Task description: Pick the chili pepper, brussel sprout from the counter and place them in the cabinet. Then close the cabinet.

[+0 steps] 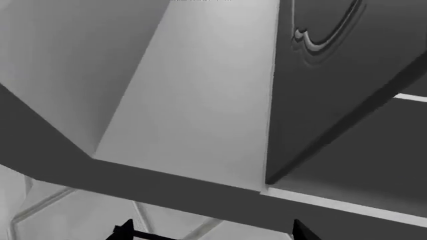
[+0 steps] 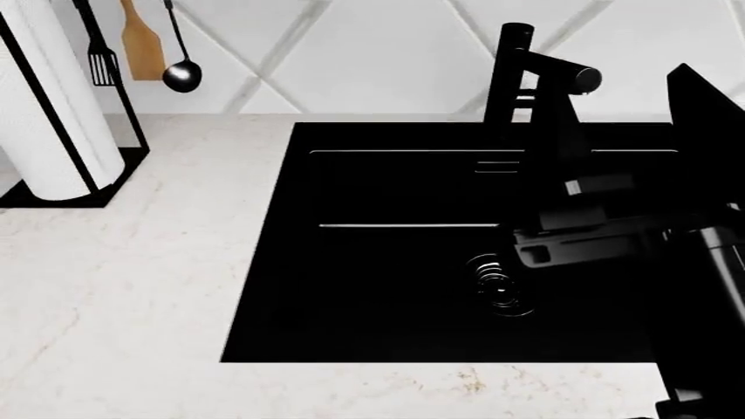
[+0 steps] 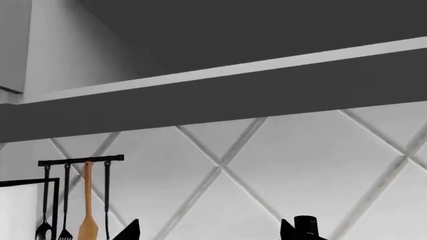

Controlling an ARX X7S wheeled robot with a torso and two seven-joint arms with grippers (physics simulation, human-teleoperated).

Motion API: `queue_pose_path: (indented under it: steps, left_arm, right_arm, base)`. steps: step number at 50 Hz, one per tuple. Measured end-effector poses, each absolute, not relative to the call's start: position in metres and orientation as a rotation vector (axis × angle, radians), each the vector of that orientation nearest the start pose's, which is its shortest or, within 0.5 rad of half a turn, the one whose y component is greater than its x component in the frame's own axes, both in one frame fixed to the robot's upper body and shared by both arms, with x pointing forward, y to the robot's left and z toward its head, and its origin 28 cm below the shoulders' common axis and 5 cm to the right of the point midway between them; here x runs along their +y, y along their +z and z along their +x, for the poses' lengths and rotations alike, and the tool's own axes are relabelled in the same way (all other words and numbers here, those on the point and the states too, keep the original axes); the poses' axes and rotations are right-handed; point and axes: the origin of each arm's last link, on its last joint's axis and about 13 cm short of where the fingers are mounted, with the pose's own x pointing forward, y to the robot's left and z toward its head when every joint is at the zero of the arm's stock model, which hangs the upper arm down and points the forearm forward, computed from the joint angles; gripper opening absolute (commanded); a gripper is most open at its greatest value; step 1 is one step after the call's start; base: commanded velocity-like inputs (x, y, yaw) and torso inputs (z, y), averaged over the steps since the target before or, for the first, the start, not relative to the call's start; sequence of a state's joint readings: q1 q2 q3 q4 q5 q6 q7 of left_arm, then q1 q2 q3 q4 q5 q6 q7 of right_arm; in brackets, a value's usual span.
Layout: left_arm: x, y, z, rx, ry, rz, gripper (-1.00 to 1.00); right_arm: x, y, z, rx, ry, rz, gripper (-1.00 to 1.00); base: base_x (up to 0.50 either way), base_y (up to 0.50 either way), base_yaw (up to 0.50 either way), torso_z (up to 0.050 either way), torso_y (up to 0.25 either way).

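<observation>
Neither pepper nor sprout shows in any view; worktop (image 2: pixel 128 288) bare beside the sink (image 2: pixel 466 253). Left claw (image 1: pixel 210 231) and right claw (image 3: pixel 210 229) are both spread and empty, raised near the open cabinet (image 1: pixel 193 100). Risk: the door (image 1: pixel 333 75) edge and shelf lip crowd the left claw; swinging could strike them.

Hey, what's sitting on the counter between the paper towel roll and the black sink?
Nothing: in the head view, bare counter runs from the paper towel roll to the sink.
</observation>
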State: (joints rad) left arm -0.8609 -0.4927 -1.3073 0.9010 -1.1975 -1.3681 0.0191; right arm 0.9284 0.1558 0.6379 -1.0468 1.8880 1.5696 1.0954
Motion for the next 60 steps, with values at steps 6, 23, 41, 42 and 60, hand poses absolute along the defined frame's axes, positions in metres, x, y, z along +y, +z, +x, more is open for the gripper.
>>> queue_pose_path:
  steps: [6,23,41,42,60]
  left_arm:
    - [0.369,0.303,0.131,-0.879,0.116,-0.191,1.00]
    - [0.392,0.326,0.149,-0.846,0.209,-0.200,1.00]
    - [0.405,0.347,0.161,-0.841,0.239,-0.232,1.00]
    - [0.405,0.349,0.161,-0.843,0.240,-0.232,1.00]
    - [0.396,0.396,0.177,-0.894,0.146,-0.220,1.00]
  right_arm:
    - [-0.099,0.273,0.146,-0.522,0.193,0.120,1.00]
    - [-0.099,0.273,0.146,-0.521,0.193,0.121,1.00]
    - [-0.099,0.272,0.145,-0.522,0.191,0.120,1.00]
    - [-0.099,0.272,0.145,-0.522,0.191,0.120,1.00]
    - [-0.100,0.271,0.143,-0.525,0.190,0.120,1.00]
  base:
    - [0.00,0.00,0.00,0.000,0.000]
    - [0.00,0.00,0.00,0.000,0.000]
    - [0.00,0.00,0.00,0.000,0.000]
    - [0.00,0.00,0.00,0.000,0.000]
    - [0.00,0.00,0.00,0.000,0.000]
